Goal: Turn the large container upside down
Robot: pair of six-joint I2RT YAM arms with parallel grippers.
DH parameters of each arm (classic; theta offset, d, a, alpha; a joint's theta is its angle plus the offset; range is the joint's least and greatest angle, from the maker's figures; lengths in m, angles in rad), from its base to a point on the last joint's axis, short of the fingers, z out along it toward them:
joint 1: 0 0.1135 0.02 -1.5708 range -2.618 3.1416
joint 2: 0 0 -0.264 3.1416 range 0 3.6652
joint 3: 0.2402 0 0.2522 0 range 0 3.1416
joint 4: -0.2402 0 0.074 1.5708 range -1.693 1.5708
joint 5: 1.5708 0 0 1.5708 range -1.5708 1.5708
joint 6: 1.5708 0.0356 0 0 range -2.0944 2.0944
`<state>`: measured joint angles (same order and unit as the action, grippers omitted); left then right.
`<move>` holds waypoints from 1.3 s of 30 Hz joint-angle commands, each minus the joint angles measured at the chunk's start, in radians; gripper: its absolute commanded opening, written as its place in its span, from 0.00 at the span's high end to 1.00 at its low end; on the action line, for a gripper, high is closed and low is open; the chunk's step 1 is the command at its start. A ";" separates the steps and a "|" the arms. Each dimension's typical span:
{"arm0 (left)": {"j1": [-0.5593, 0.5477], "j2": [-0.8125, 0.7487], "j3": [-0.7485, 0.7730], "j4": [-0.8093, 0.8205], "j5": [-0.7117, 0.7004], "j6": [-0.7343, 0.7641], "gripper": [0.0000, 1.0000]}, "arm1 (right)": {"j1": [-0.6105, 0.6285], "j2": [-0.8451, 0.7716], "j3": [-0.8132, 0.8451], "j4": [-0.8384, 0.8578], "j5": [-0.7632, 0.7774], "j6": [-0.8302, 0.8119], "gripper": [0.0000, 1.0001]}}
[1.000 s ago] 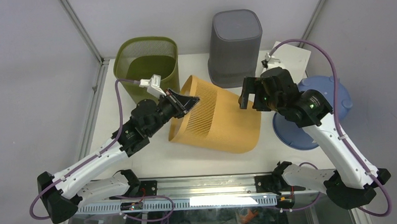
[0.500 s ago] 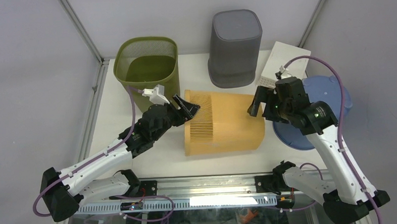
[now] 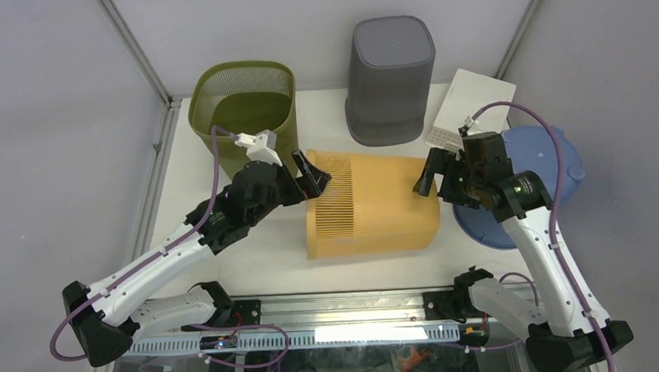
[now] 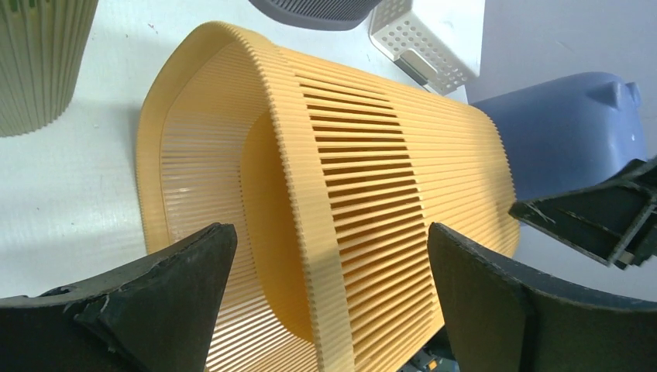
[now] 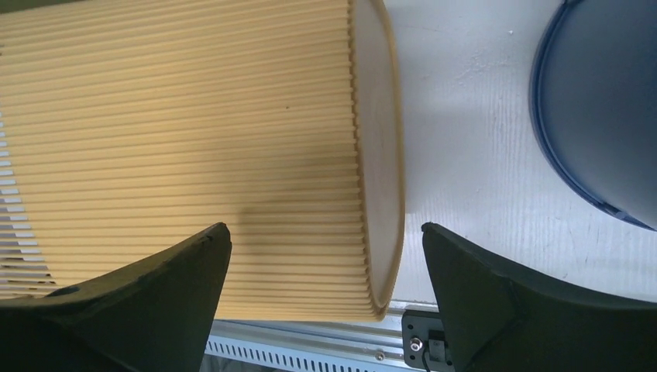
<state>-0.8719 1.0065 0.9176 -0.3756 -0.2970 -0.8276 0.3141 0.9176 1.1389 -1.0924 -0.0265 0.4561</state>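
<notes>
The large container (image 3: 369, 203) is an orange ribbed bin lying on its side on the table, its mouth facing left and its flat base facing right. My left gripper (image 3: 311, 172) hovers open at the upper left of the rim; in the left wrist view the rim (image 4: 310, 194) runs between the spread fingers without touching them. My right gripper (image 3: 430, 175) is open at the base end. In the right wrist view the container's base edge (image 5: 380, 194) lies between the wide-apart fingers, with nothing gripped.
A green mesh bin (image 3: 243, 106) stands upright at the back left. A grey bin (image 3: 391, 78) stands at the back centre. A white perforated tray (image 3: 469, 104) and a blue tub (image 3: 552, 176) sit to the right. A metal rail (image 3: 340, 307) runs along the front edge.
The left gripper opened and let go of the container's rim. The container dropped from a tilted pose to lying flat on its side. The right gripper moved down.
</notes>
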 commanded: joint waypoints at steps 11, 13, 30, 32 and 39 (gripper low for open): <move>-0.013 -0.130 0.083 -0.227 -0.104 0.018 0.25 | -0.114 -0.010 -0.098 0.206 -0.315 0.016 0.01; -0.013 -0.131 0.079 -0.235 -0.091 0.020 0.31 | -0.115 -0.022 -0.094 0.224 -0.319 0.021 0.01; -0.013 -0.067 0.047 -0.234 -0.043 0.011 0.88 | -0.114 -0.043 -0.086 0.353 -0.502 0.152 0.01; -0.014 -0.062 0.044 -0.232 -0.039 0.013 0.89 | -0.115 -0.043 -0.080 0.371 -0.527 0.176 0.01; -0.014 -0.028 0.019 -0.171 -0.018 0.021 0.85 | -0.115 -0.073 0.024 0.393 -0.535 0.199 0.01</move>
<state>-0.8707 0.9375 0.9749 -0.5991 -0.3889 -0.8215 0.1909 0.8936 1.0424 -0.8505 -0.4126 0.5941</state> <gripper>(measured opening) 0.142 0.990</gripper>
